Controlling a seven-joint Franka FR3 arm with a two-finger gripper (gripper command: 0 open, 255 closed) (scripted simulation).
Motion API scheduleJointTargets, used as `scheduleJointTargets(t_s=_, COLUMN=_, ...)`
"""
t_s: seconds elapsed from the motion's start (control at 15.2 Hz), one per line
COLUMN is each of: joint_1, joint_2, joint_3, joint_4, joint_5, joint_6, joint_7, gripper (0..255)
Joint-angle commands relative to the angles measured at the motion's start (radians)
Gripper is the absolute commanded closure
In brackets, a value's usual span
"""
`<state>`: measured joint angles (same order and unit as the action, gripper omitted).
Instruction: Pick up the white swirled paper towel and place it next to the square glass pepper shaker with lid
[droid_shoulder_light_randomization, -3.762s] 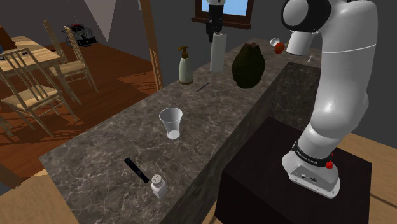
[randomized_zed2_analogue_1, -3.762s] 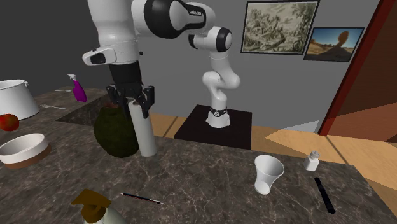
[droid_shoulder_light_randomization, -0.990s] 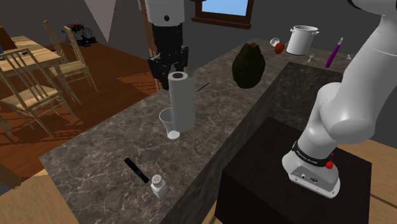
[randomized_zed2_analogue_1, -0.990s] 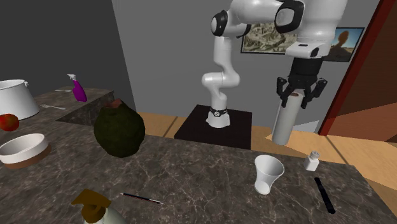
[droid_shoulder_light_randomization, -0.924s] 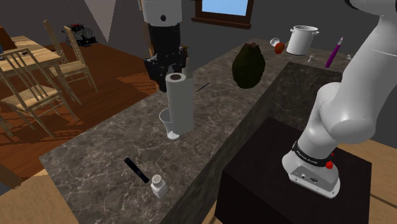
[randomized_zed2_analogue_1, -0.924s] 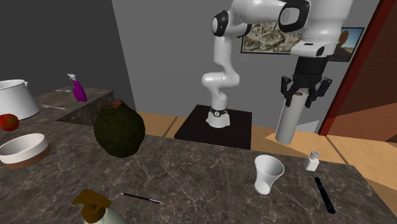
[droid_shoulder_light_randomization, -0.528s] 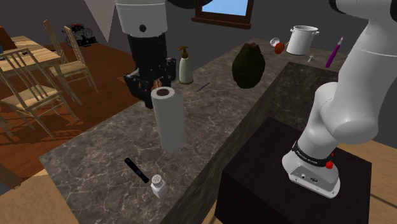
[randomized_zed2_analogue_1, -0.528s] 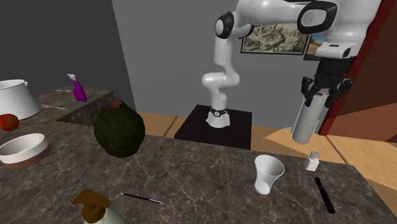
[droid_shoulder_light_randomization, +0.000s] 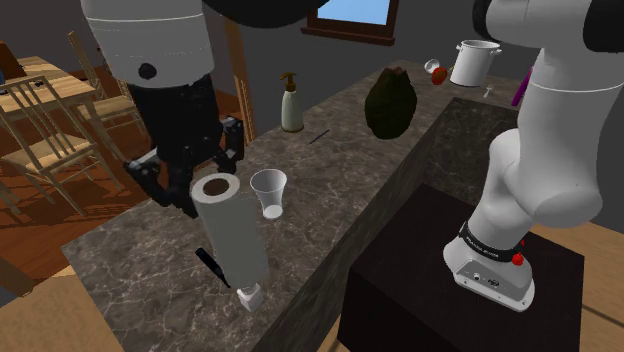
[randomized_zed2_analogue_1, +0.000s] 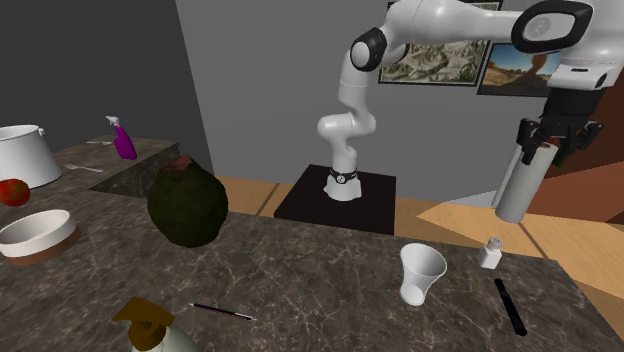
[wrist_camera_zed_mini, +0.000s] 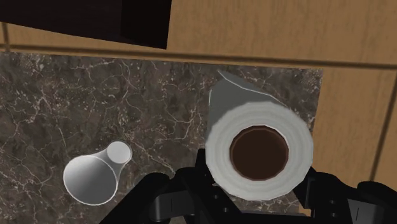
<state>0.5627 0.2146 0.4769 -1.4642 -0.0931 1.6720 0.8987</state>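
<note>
In shoulder view, paper towel (droid_shoulder_light_randomization: 232, 238) in gripper (droid_shoulder_light_randomization: 200, 175) hides only the top of pepper shaker (droid_shoulder_light_randomization: 250, 297).

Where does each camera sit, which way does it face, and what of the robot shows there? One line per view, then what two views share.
Shoulder view: beside the stand, looking down along the counter; arm and gripper clasping the paper towel roll.
Second exterior view: across the counter, facing the arm; stand to gripper.
Wrist view: on the hand, looking down onto the counter; black fingers beside the roll.
Shared: both exterior views show the cup and pepper shaker.
</note>
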Motion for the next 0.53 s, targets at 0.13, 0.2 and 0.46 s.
scheduleJointTargets(t_s=0.13, joint_1=0.091, joint_2=0.12, joint_3=0.026, joint_4=0.152, joint_5=-0.062, joint_6=-0.048, joint_7=0.102, gripper=255)
scheduleJointTargets(t_s=0.2, joint_1=0.118, joint_2=0.155, joint_3=0.029, joint_4=0.2, joint_5=-0.08, joint_6=-0.064, joint_7=0.124, gripper=255)
scheduleJointTargets(t_s=0.46, joint_1=0.206, joint_2=0.265, joint_3=0.03, joint_4=0.346, joint_5=-0.131, joint_6=-0.109, joint_7=0.184, gripper=255)
